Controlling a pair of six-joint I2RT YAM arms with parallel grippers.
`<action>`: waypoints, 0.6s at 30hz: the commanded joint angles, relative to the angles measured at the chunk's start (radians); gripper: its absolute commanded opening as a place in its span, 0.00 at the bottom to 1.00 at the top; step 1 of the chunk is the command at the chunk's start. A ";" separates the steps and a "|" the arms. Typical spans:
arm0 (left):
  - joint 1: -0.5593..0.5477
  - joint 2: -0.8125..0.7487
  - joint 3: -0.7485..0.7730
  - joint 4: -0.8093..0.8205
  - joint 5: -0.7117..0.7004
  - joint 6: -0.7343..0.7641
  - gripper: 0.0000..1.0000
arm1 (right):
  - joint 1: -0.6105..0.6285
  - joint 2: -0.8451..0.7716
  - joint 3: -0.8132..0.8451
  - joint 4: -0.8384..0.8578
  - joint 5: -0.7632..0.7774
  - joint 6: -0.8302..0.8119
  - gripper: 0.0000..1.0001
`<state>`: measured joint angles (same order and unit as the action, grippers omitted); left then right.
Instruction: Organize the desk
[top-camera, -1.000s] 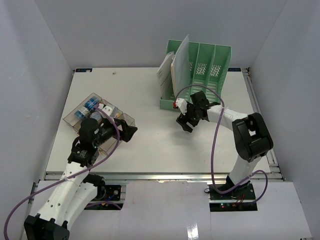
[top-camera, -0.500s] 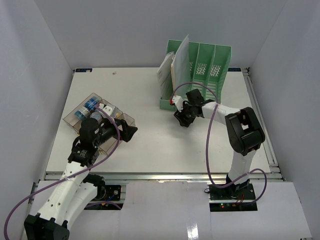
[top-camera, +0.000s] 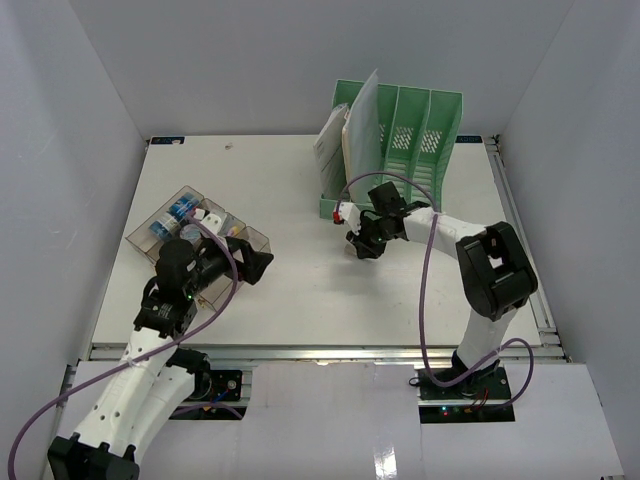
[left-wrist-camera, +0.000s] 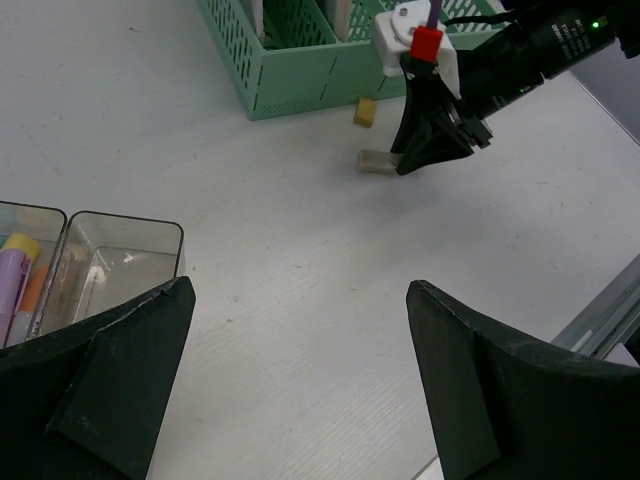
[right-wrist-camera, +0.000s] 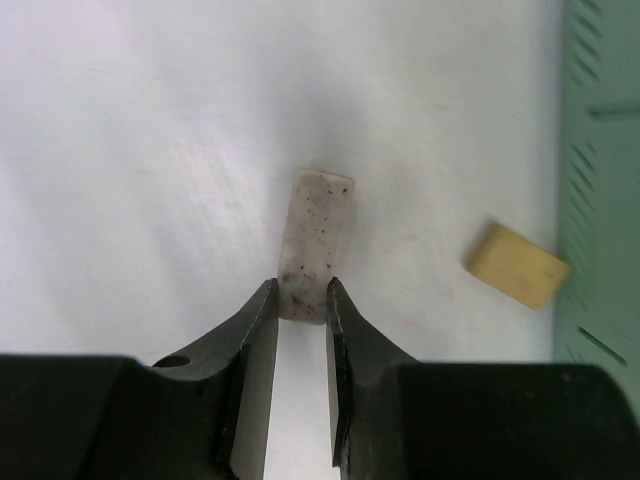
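The white desk (top-camera: 290, 190) fills the floor of the walled cell, with its metal rail (top-camera: 320, 350) along the near edge by the arm bases; a green file rack (top-camera: 410, 130) stands at the far edge, right of the middle, with papers (top-camera: 355, 130) upright in its leftmost slots; a clear tray (left-wrist-camera: 130, 222) sits towards the left edge, a few small items in its compartments. The right tool (right-wrist-camera: 300, 300) is low over the desk just in front of the rack's near left corner, its fingers pinching the near end of a speckled whitish eraser (right-wrist-camera: 318, 235) that is held just off the surface; a small yellow block (right-wrist-camera: 517, 264) lies between the eraser and the rack, touching neither. The left tool (left-wrist-camera: 298, 300) hangs beside the tray's right end, fingers spread wide, gripping nothing.
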<state>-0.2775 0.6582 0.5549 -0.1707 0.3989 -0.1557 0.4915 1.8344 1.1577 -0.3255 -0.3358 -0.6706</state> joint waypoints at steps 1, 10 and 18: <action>0.001 -0.064 -0.004 0.031 -0.055 0.015 0.98 | 0.112 -0.144 0.018 -0.132 -0.160 -0.188 0.08; 0.003 -0.290 -0.041 0.060 -0.290 0.042 0.98 | 0.324 0.071 0.523 -0.247 -0.203 -0.147 0.08; 0.001 -0.389 -0.058 0.071 -0.373 0.059 0.98 | 0.427 0.376 0.884 -0.130 -0.152 0.026 0.08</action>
<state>-0.2775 0.2867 0.5137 -0.1161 0.0953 -0.1146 0.8772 2.1134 1.9188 -0.5099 -0.5041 -0.7523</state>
